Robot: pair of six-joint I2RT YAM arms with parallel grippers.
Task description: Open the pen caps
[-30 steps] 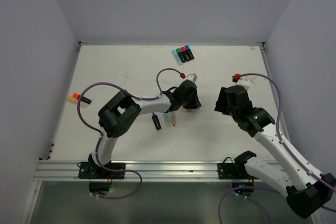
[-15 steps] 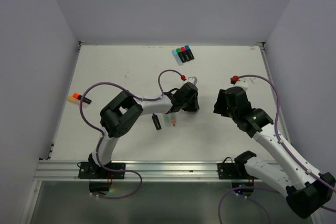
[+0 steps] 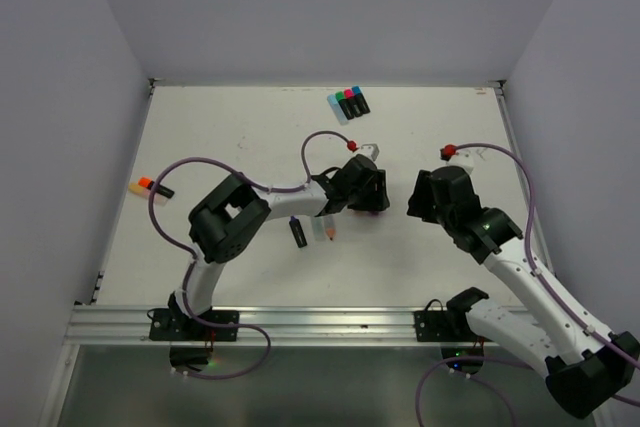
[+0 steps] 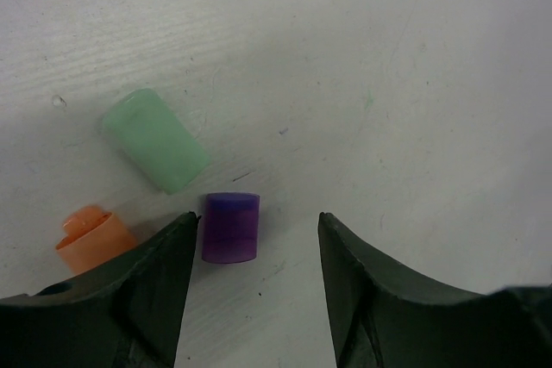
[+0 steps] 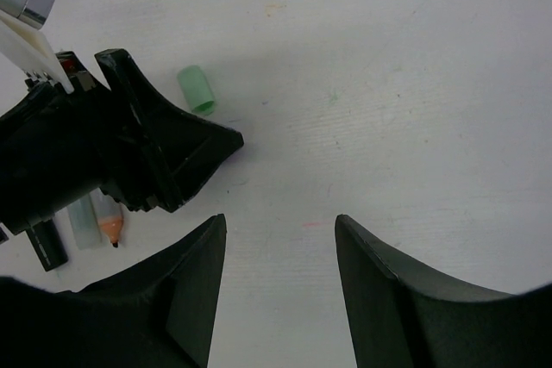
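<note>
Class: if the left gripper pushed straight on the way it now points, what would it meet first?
Probably the purple cap, lying just ahead between its open jaws, though depth is unclear.

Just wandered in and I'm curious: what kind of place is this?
Probably a robotics test cell: a left arm and a right arm mounted on a metal rail, a white table boxed in by plain walls, and highlighter pens and loose caps laid out.

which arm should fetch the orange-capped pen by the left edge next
Left: the orange-capped pen lies on its side, and the left gripper is open with the purple cap lying free.
</note>
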